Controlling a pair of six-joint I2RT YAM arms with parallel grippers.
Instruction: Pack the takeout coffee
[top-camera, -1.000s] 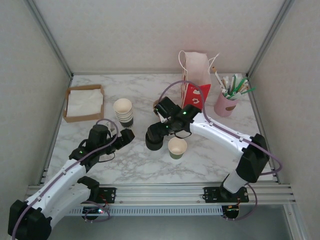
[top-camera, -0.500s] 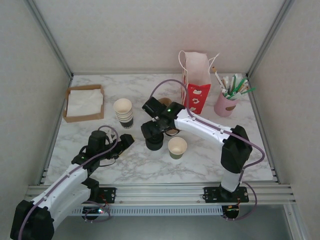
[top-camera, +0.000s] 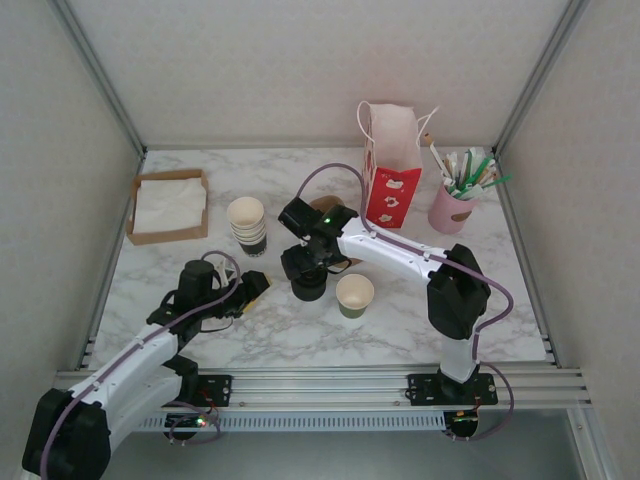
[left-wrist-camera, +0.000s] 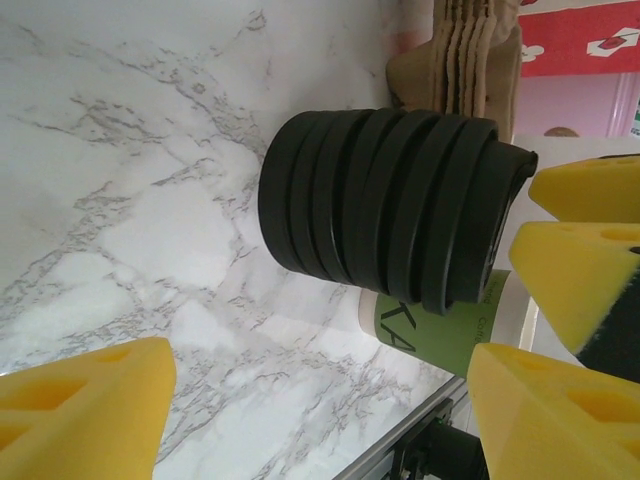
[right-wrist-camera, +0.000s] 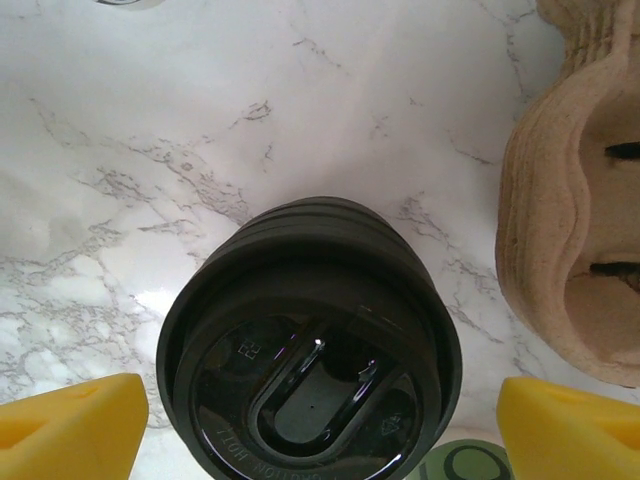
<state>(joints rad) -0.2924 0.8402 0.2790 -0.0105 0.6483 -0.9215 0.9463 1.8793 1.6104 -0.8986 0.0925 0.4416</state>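
Observation:
A lone paper cup (top-camera: 354, 295) with a green band stands lidless at mid-table; its green side shows in the left wrist view (left-wrist-camera: 440, 330). No capped takeout coffee is in view. Just left of the cup sits a squat stack of black lids (top-camera: 308, 285), (left-wrist-camera: 380, 215), (right-wrist-camera: 310, 350). My right gripper (top-camera: 305, 262) hovers over that stack, open, with a yellow pad on each side (right-wrist-camera: 320, 445) and clear of it. My left gripper (top-camera: 252, 288) is raised over the marble left of the stack, open and holding nothing (left-wrist-camera: 320, 410).
A stack of lidless cream-rimmed cups (top-camera: 247, 225) stands left of centre. A red-and-white paper bag (top-camera: 392, 170) is at the back, beside a pink holder of utensils (top-camera: 455, 205). A napkin box (top-camera: 168, 205) is far left. Brown pulp cup carriers (right-wrist-camera: 575, 200) lie behind the lids.
My right gripper has swung left and settled above the lid stack. My left arm has drawn back slightly toward the near edge.

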